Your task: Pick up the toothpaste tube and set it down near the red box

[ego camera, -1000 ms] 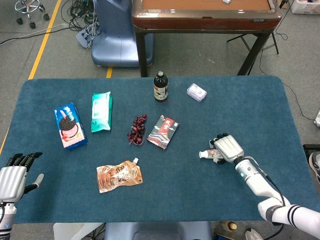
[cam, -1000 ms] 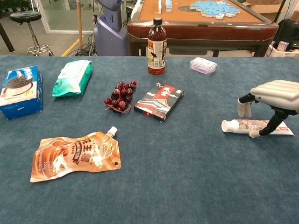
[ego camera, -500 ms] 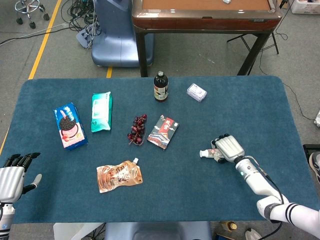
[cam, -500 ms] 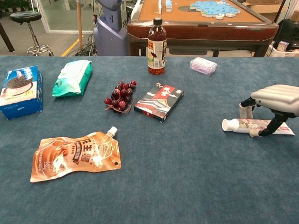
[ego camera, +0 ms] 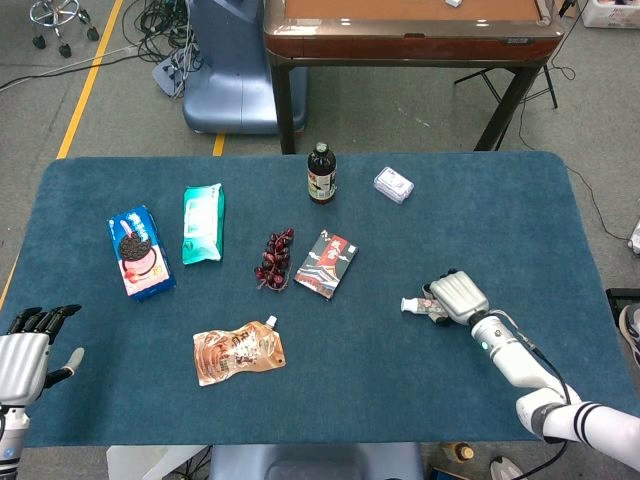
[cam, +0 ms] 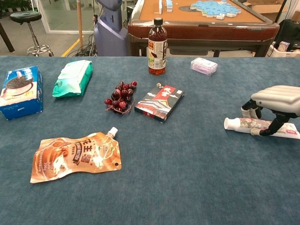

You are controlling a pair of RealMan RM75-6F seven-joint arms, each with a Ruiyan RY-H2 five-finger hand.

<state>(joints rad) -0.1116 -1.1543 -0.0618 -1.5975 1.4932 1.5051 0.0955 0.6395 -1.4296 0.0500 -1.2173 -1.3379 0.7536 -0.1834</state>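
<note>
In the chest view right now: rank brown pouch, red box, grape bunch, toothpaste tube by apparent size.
1. Brown pouch, clearly largest, though it lies nearest the camera.
2. Red box and toothpaste tube: too close to rank; the right hand covers part of the tube and its end runs to the frame edge.
3. Grape bunch, smallest.

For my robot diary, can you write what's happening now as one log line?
right hand: fingers around toothpaste tube | tube: on table | left hand: open, idle

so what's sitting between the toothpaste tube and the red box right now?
Nothing. In both views only bare blue cloth lies between the toothpaste tube, under the right robot hand, and the red box.
</note>
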